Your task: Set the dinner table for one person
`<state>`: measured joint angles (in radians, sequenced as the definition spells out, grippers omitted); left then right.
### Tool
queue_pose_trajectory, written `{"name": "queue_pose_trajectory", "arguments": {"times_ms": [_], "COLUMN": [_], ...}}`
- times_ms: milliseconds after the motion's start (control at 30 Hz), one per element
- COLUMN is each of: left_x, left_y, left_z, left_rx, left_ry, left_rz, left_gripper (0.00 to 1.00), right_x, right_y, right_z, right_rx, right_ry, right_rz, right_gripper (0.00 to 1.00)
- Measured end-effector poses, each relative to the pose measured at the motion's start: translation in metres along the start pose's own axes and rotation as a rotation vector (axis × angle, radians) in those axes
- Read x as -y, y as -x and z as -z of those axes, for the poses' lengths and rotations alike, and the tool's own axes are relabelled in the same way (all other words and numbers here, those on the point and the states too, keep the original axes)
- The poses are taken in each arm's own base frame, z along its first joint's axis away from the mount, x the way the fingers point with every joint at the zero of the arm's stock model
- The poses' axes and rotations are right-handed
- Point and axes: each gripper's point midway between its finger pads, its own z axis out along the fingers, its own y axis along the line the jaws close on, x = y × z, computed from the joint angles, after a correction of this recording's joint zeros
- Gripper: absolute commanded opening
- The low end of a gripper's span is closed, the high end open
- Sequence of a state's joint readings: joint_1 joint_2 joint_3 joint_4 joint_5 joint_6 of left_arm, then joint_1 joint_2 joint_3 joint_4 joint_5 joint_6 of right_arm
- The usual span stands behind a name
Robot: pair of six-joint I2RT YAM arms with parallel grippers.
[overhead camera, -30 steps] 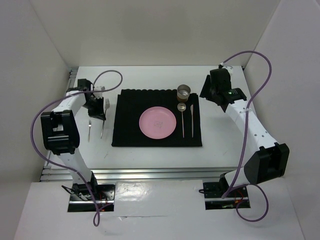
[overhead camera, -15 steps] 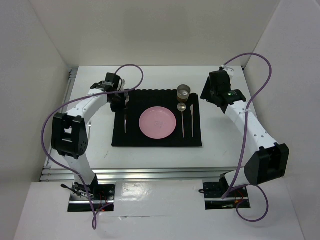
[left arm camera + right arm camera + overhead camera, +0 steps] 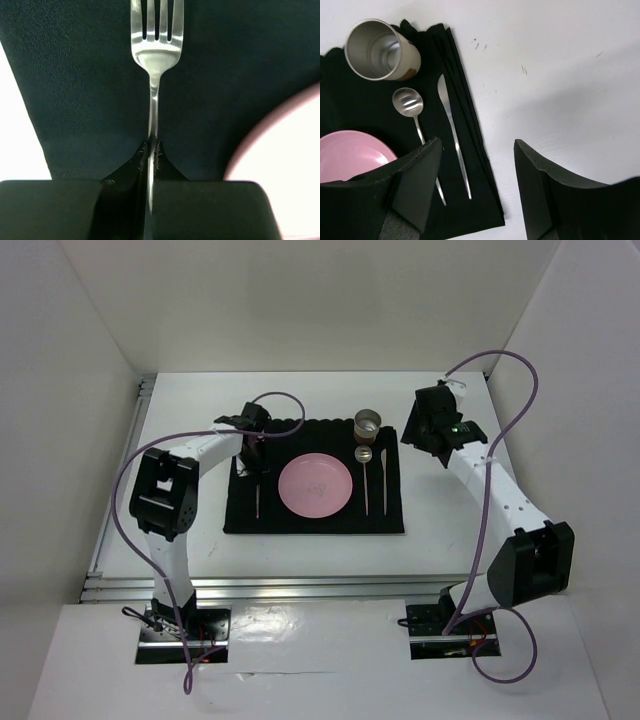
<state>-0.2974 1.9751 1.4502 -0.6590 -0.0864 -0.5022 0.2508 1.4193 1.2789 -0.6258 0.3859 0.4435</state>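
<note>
On the white dinner table (image 3: 310, 550) lies a black placemat (image 3: 300, 445) with a pink plate (image 3: 315, 485) in its middle. My left gripper (image 3: 256, 455) is shut on the handle of a silver fork (image 3: 258, 495), which runs along the mat just left of the plate. In the left wrist view the fork (image 3: 157, 45) points away from the gripper (image 3: 151, 148), over the placemat (image 3: 75, 75), with the plate (image 3: 285, 165) at the right. My right gripper (image 3: 425, 430) hangs open and empty beyond the mat's right edge; in the right wrist view the gripper (image 3: 477, 145) is above the mat's edge.
A steel cup (image 3: 368, 423), a spoon (image 3: 365, 475) and a knife (image 3: 381, 480) lie on the mat's right side. The right wrist view shows the cup (image 3: 380, 50), spoon (image 3: 407, 102), knife (image 3: 452, 135) and plate (image 3: 350, 155). Aluminium rails (image 3: 300, 588) border the near table edge.
My left arm has carried the fork rightward from the bare table onto the placemat, beside the plate. The right gripper's jaws have widened slightly.
</note>
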Motion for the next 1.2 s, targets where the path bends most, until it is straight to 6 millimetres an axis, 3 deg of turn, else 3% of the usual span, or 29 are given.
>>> {"name": "queue_pose_trajectory", "arguments": {"times_ms": [133, 267, 600, 667, 767, 833, 967, 1000, 1133, 1200], "left_x": [-0.005, -0.003, 0.006, 0.007, 0.007, 0.007, 0.008, 0.008, 0.006, 0.0], "left_y": [-0.001, 0.01, 0.021, 0.02, 0.02, 0.02, 0.021, 0.021, 0.024, 0.031], "left_z": [-0.009, -0.008, -0.014, -0.018, -0.019, -0.02, -0.02, -0.02, -0.019, -0.014], "left_rx": [-0.007, 0.033, 0.064, 0.055, 0.053, 0.053, 0.056, 0.056, 0.07, 0.093], "left_ry": [0.034, 0.039, 0.031, 0.032, 0.029, 0.03, 0.028, 0.028, 0.043, 0.069], "left_rz": [0.003, 0.001, -0.01, -0.011, -0.015, -0.016, -0.013, -0.013, -0.035, -0.061], "left_gripper": [0.0, 0.0, 0.0, 0.08, 0.32, 0.41, 0.44, 0.49, 0.49, 0.62], "right_x": [0.003, 0.008, 0.01, 0.01, 0.011, 0.011, 0.012, 0.012, 0.011, 0.011], "right_y": [-0.007, -0.016, -0.014, -0.014, -0.013, -0.012, -0.012, -0.012, -0.012, -0.012], "right_z": [-0.006, -0.01, -0.012, -0.012, -0.013, -0.013, -0.013, -0.013, -0.013, -0.013], "right_rx": [-0.014, -0.028, -0.019, -0.017, -0.011, -0.009, -0.007, -0.007, -0.006, -0.007], "right_ry": [-0.013, -0.034, -0.044, -0.046, -0.053, -0.055, -0.057, -0.057, -0.056, -0.053], "right_rz": [0.017, 0.039, 0.056, 0.056, 0.056, 0.056, 0.055, 0.055, 0.054, 0.054], "right_gripper": [0.69, 0.7, 0.71, 0.71, 0.71, 0.71, 0.71, 0.71, 0.71, 0.71]}}
